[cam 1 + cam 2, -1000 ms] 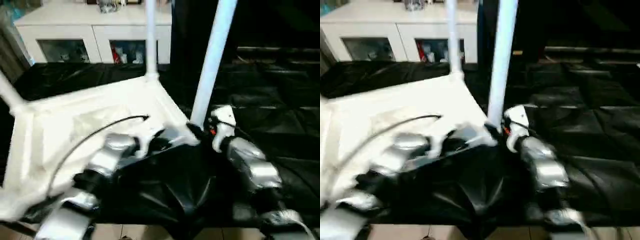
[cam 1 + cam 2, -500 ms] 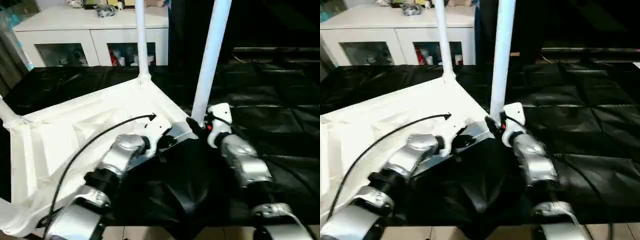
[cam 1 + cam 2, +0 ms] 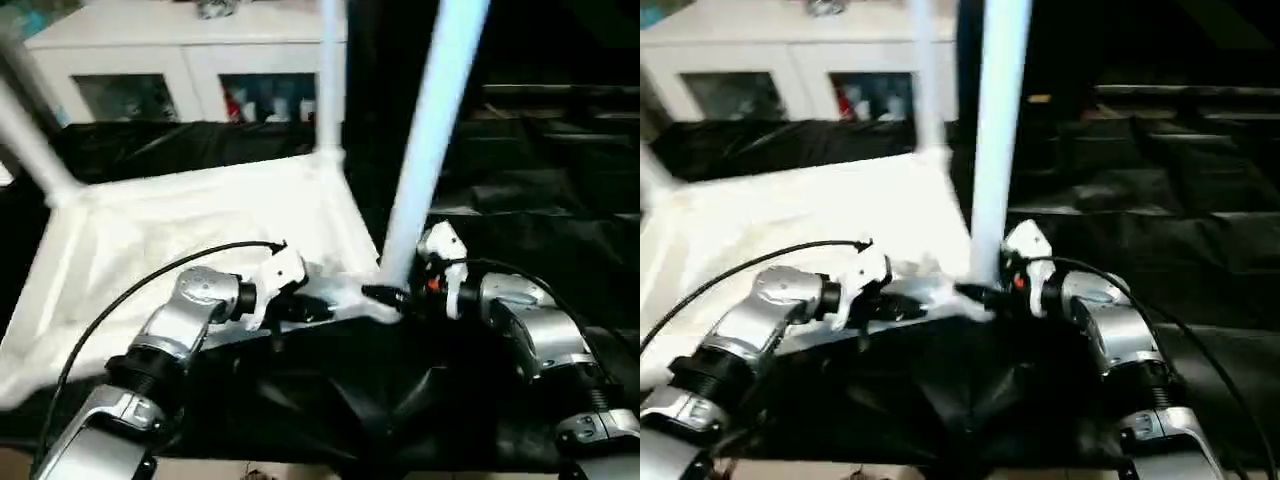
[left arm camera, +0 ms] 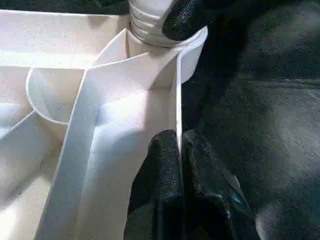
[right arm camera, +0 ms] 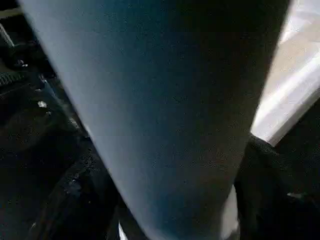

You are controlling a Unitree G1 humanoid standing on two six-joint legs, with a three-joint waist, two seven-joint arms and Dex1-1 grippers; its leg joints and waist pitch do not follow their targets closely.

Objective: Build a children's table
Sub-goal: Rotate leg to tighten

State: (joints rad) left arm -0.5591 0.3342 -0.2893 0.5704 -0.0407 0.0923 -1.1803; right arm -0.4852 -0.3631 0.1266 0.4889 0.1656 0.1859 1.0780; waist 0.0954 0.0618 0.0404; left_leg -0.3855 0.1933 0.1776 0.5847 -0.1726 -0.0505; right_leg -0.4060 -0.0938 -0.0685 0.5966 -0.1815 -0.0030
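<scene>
The children's table lies upside down on black sheeting: a white tabletop (image 3: 180, 230) with its ribbed underside up. White legs stand in its corner sockets, one at the near right corner (image 3: 430, 150), one at the far corner (image 3: 330, 80) and one at the left (image 3: 35, 140). My left gripper (image 4: 180, 137) is shut on the thin rim wall of the tabletop, just beside the near right socket (image 4: 192, 55). My right gripper (image 3: 390, 296) is against the base of the near right leg (image 5: 165, 110), right above that socket.
A white cabinet (image 3: 150, 50) with glass-fronted shelves stands behind the table. Black sheeting (image 3: 540, 170) covers the surface to the right and in front. A black cable (image 3: 140, 290) loops over my left forearm.
The head view has shifted and tilted. Both grippers stay at the same near right corner of the tabletop, the left one on the rim and the right one at the leg's base.
</scene>
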